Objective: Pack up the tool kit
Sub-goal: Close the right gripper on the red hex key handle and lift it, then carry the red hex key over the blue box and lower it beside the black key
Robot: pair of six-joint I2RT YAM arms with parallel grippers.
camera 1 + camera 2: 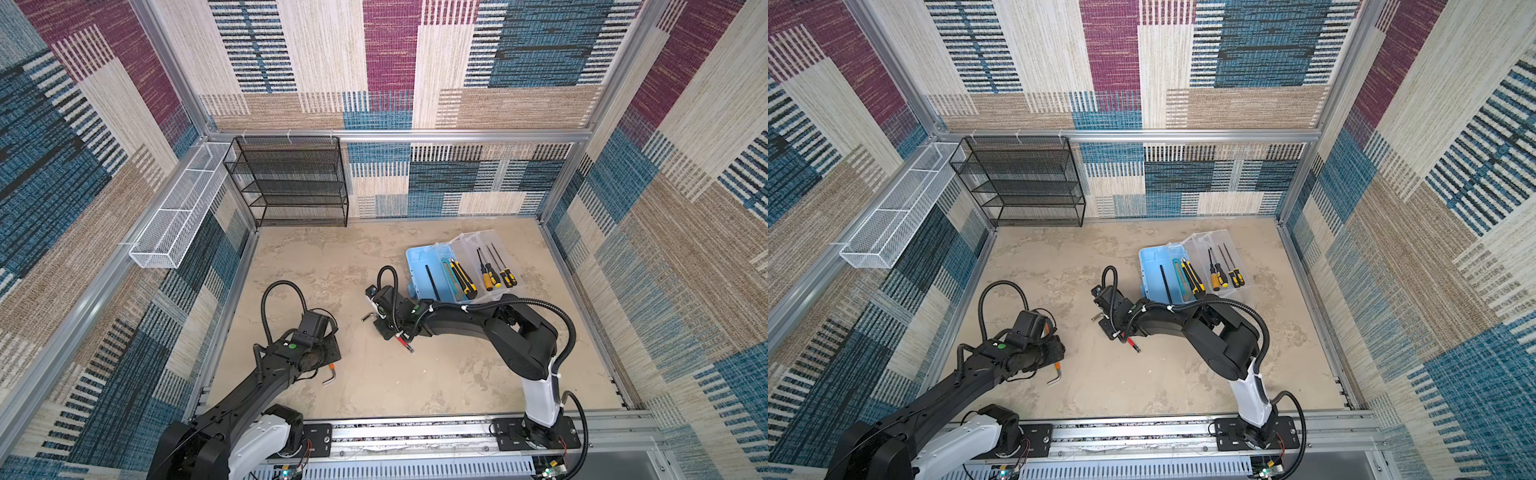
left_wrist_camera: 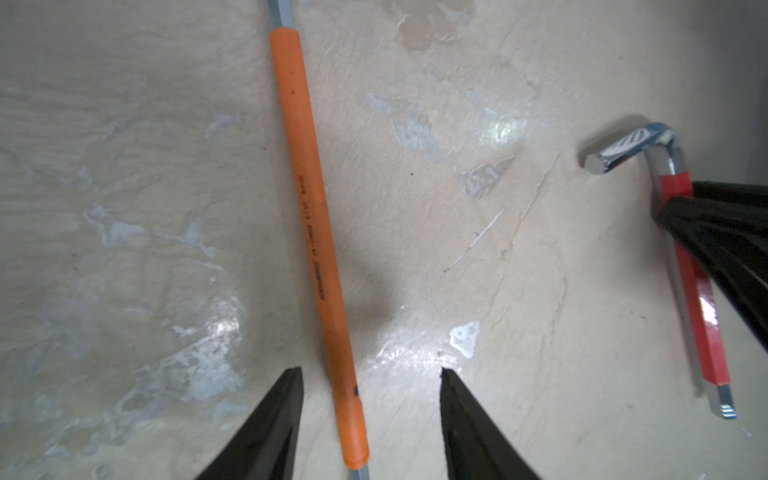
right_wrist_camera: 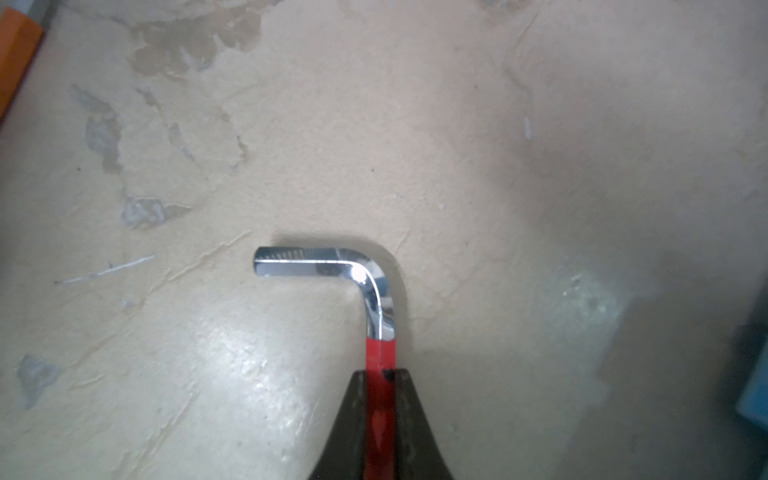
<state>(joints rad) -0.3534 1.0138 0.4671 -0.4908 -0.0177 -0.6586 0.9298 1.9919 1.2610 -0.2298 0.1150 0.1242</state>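
Observation:
The light blue tool kit box (image 1: 419,266) (image 1: 1152,270) stands open at the back right, with a black hex key (image 1: 432,282) and yellow-black utility knives (image 1: 463,278) in it. Beside it, screwdrivers (image 1: 492,276) lie in its clear part (image 1: 469,245). My right gripper (image 3: 381,372) (image 1: 377,323) is shut on the red sleeve of a chrome L-shaped hex key (image 3: 374,291) (image 2: 702,316), low over the table. The left gripper (image 2: 370,370) is open and straddles an orange-sleeved hex key (image 2: 316,232) (image 1: 331,375) that lies flat. In both top views the left wrist hides its fingers.
A black mesh shelf rack (image 1: 291,183) stands against the back wall, and a white wire basket (image 1: 178,212) hangs on the left wall. The arm bases sit on a metal rail (image 1: 415,432) at the front edge. Patterned walls enclose the beige table (image 1: 415,374).

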